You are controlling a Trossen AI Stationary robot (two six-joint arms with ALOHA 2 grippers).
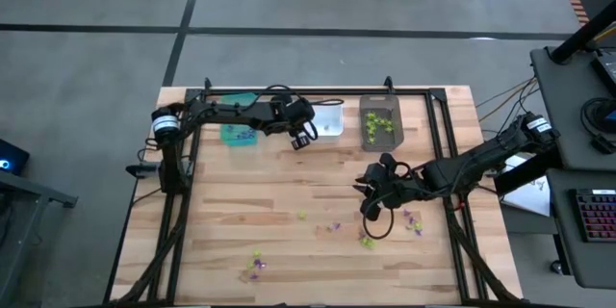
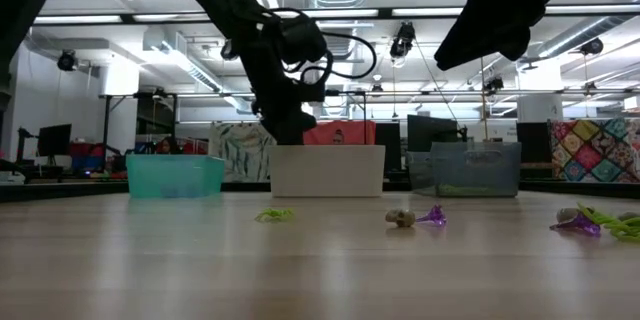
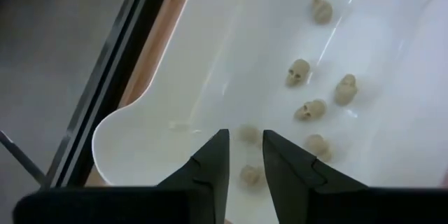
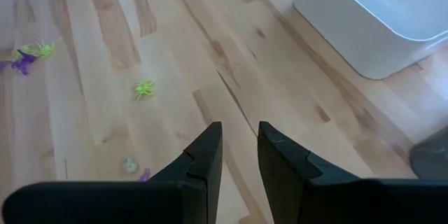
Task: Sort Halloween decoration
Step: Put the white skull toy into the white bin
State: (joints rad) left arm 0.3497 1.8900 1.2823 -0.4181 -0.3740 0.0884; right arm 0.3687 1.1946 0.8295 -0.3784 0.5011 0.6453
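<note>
Sorting is partway: skulls (image 3: pixel 309 109) sit in the white bin (image 3: pixel 210 56), green bits (image 1: pixel 375 122) in the dark bin (image 1: pixel 394 103), purple ones in the teal bin (image 1: pixel 234 137). Several trinkets are left on the worktop (image 1: pixel 250 202): a green one (image 4: pixel 144 87), a purple one (image 2: pixel 432 215), a grey one (image 2: pixel 401 219), more near the front. Left pincer (image 3: pixel 243 155) hangs over the white bin, jaws slightly apart, empty. Right pincer (image 4: pixel 239 148) hovers above bare worktop, jaws slightly apart, holding nothing. Only the left wrist view shows the skulls in the white bin clearly; only the low view shows the grey piece clearly.
</note>
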